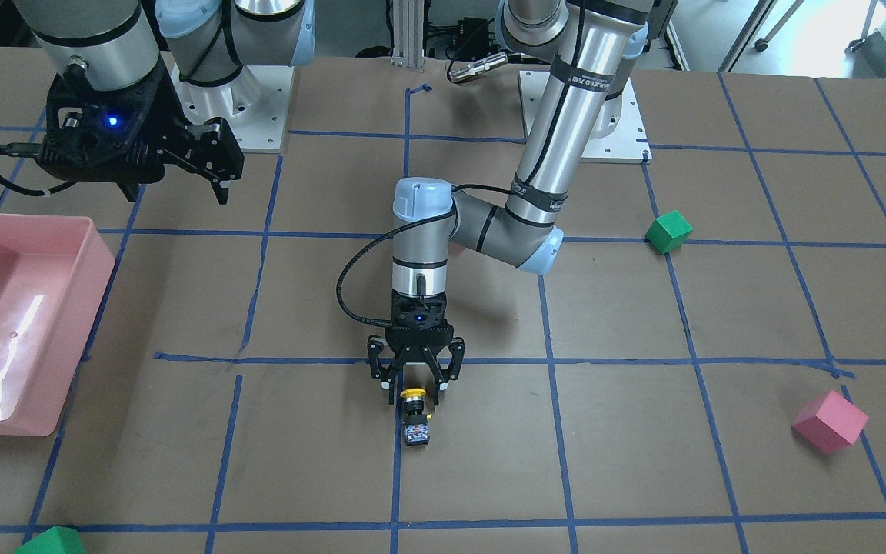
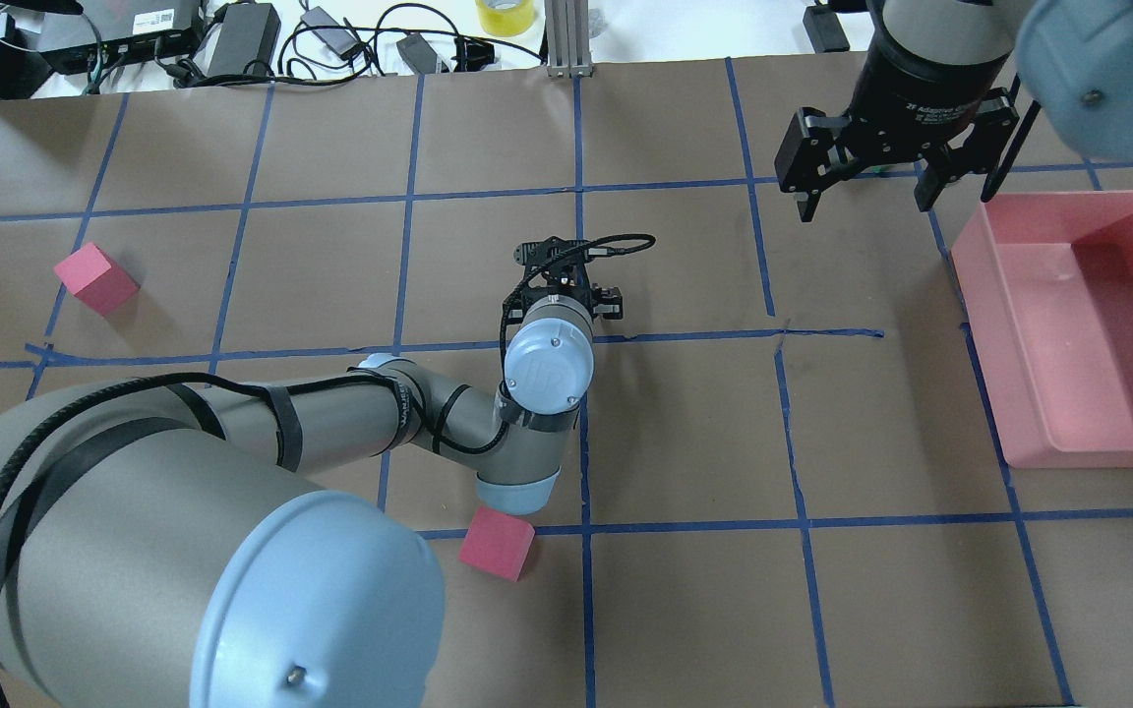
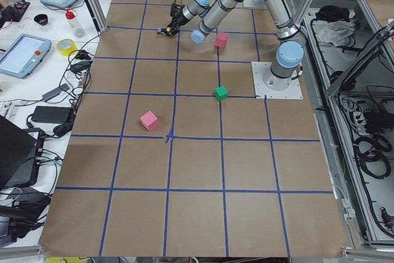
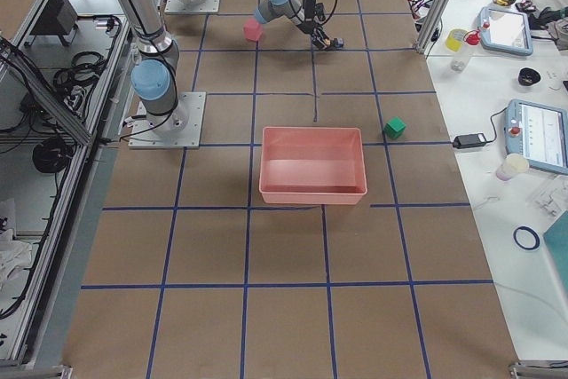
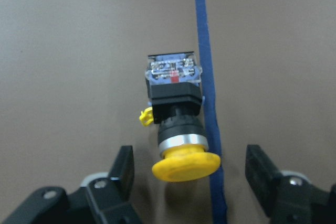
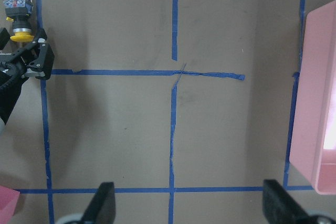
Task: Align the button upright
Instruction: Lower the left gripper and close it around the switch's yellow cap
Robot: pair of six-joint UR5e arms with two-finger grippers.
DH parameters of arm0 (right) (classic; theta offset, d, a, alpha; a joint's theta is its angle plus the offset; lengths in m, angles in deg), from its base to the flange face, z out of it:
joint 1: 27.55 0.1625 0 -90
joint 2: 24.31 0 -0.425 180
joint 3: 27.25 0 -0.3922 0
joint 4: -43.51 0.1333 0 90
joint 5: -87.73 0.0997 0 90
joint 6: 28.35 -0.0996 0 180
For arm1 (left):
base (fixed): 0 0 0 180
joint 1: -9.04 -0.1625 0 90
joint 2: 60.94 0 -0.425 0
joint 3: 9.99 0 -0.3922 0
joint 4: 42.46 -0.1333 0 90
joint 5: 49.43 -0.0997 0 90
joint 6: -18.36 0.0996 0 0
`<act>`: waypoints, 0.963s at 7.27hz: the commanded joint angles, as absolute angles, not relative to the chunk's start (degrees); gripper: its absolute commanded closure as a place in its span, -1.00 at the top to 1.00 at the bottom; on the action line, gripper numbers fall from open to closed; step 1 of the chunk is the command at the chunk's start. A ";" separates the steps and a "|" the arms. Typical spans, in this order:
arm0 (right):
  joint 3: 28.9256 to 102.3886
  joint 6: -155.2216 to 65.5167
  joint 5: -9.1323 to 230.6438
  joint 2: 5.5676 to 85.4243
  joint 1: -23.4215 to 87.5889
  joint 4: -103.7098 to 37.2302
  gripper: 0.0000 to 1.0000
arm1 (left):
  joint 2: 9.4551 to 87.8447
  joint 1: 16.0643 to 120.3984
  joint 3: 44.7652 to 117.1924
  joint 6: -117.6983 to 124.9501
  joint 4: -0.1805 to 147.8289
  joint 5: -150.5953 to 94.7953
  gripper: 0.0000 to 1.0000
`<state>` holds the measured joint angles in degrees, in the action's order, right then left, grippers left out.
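While the left hand hangs low over the middle of the counter, the button lies on its side just below the fingertips. Its yellow cap points toward the hand and its whitish base block points away. In the left wrist view the fingers stand wide apart on either side of the cap, with clear gaps and no contact. The button body lies along a strip of the blue tape, touching its edge.

The right hand is raised near its own base with jaws spread wide and nothing between them.

Surface: brown paper over the whole counter, with a blue tape grid of large squares; some strips are crooked or broken off short.

- Pink bin: on the robot's right side, beside the right hand.
- Green cube and pink cube: on the robot's left side, well apart from the button.
- Second pink cube: close to the left arm's elbow.
- Second green cube: at the counter's far edge.

Room: a white bench runs along the operators' side and carries power bricks, cables, a yellow tape roll and teach pendants. Aluminium frame posts stand at the counter's edges.
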<state>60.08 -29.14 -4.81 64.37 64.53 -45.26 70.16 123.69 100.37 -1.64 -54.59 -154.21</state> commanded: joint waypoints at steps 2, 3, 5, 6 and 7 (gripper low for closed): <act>60.11 -29.14 -4.82 64.37 64.47 -45.35 1.00 | 70.19 123.38 100.23 -1.59 -54.67 -153.67 0.00; 60.11 -29.14 -4.82 64.37 64.56 -45.26 1.00 | 70.10 123.38 100.14 -1.59 -54.67 -153.67 -0.16; 60.11 -29.14 -4.82 64.37 64.56 -45.35 1.00 | 68.00 123.38 99.70 -1.51 -53.80 -153.85 -0.62; 60.11 -29.14 -4.82 64.37 64.56 -45.44 1.00 | 66.60 122.69 98.57 -1.85 -51.97 -154.02 -0.61; 60.11 -29.14 -4.82 64.37 64.56 -45.70 1.00 | 63.89 121.20 97.95 -2.03 -43.07 -153.41 -0.61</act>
<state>60.11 -29.14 -4.81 64.37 64.56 -45.47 66.48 122.50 98.79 -1.80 -50.24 -153.79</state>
